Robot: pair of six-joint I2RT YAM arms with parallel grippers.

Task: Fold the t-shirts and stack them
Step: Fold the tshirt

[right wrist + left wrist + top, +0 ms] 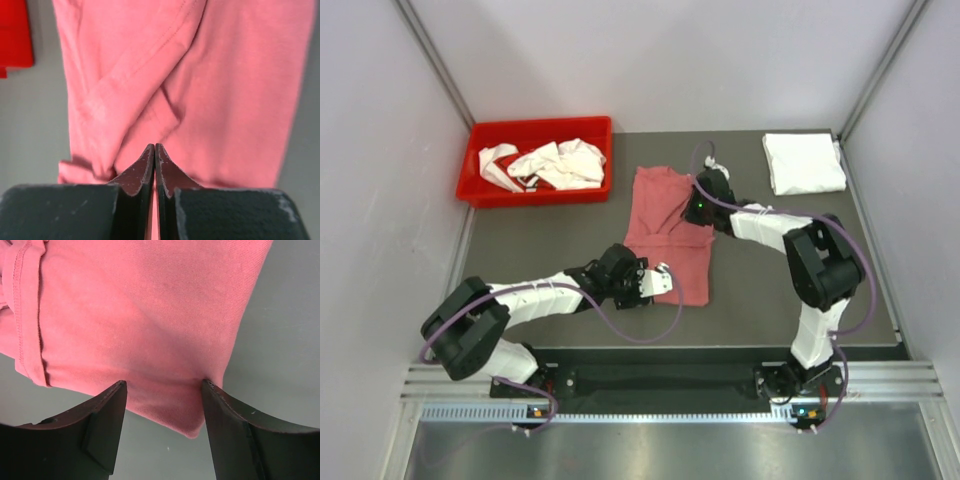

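Note:
A pink t-shirt [665, 230] lies partly folded lengthwise on the grey table. My left gripper [662, 281] is open at its near hem. In the left wrist view the gripper [164, 390] straddles the shirt's near corner [200, 420], with the fingers [107, 425] on either side of it. My right gripper [697, 207] is at the shirt's right edge near the sleeve. In the right wrist view it [154, 147] is shut above the pink fabric [150, 90]. A folded white t-shirt [803, 162] lies at the back right.
A red bin [480, 188] at the back left holds several crumpled white t-shirts [555, 163]. Its corner shows in the right wrist view [15, 35]. White walls close in the table on three sides.

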